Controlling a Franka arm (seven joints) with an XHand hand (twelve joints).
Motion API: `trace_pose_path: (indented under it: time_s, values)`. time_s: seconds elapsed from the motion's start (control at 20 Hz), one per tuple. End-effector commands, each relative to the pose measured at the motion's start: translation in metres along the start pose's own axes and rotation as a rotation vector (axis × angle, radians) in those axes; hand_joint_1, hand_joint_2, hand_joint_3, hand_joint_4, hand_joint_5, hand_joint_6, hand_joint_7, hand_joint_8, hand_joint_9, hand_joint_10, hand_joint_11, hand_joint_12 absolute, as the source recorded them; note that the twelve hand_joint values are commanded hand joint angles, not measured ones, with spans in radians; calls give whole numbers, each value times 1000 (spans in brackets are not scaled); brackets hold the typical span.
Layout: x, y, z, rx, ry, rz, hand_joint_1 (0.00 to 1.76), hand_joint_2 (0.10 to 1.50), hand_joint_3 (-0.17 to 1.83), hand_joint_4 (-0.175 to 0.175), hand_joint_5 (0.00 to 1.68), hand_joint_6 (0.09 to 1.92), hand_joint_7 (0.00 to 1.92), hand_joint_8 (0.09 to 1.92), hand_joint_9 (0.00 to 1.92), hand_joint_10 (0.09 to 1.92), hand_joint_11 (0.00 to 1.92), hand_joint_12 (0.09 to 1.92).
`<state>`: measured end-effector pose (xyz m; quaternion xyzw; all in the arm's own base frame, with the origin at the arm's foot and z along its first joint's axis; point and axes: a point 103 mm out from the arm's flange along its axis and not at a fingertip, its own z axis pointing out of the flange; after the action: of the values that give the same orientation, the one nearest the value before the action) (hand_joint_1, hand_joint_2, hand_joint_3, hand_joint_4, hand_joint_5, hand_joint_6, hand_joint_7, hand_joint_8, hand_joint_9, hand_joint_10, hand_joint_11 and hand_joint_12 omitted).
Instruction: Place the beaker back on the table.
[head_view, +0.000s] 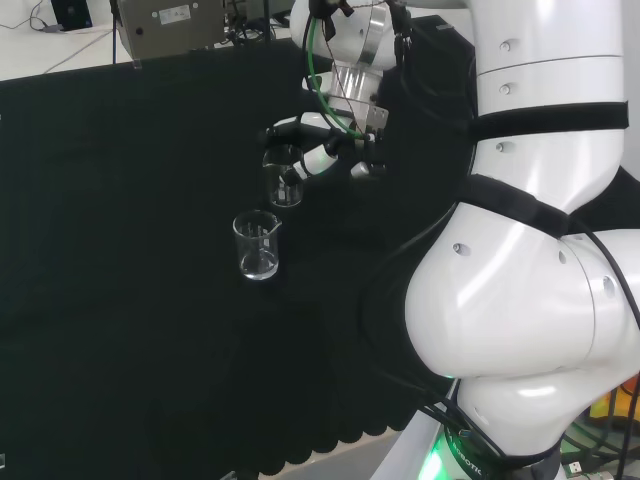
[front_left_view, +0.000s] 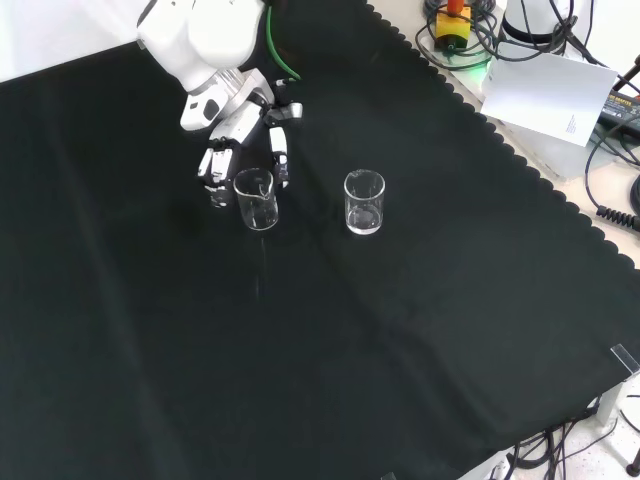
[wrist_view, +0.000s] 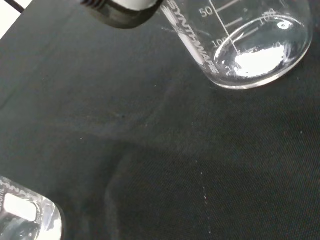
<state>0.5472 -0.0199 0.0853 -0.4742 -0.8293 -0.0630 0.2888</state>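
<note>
In the front view a clear beaker (front_left_view: 256, 198) stands upright on the black cloth (front_left_view: 330, 340), looking empty, with the hand (front_left_view: 238, 135) at its 12 o'clock. The fingers (front_left_view: 279, 157) curl down either side of its rim; whether they touch the glass is hard to tell. A second beaker (front_left_view: 364, 202), with a little clear liquid in the bottom, stands apart at its 3 o'clock.

Arm links (head_view: 520, 330): glossy white, large and rounded, with small recessed screw points on the shells; black bands (head_view: 545, 120) ring the joints; a green cable (head_view: 318, 85) runs beside the metallic wrist section; black cabling trails along the lower link; hand (front_left_view: 240, 135): white segments with black joints and dark tips.
</note>
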Motion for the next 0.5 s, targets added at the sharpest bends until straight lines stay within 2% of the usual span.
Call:
trace_pose_path:
  time_s: [0.05,0.1,0.2,0.3,0.45,0.5]
  values:
    - [9,-5,-9,22,-45,-10,856,920,-175,-7,311,87,217,87,330,87,10,1442]
    - [12,-7,-13,5,-51,3,855,920,-175,-6,309,87,211,87,323,87,4,1444]
    - [19,-12,-19,-20,-80,16,800,915,-175,17,164,87,73,87,115,87,0,1175]
    - [28,-20,-30,-50,-98,27,771,915,-175,26,102,87,17,87,37,87,0,1018]
    - [44,-39,-48,-90,-128,45,759,916,-175,27,87,87,1,87,39,87,0,966]
    - [50,-48,-55,-103,-133,54,756,916,-174,24,98,87,24,87,81,87,0,1033]
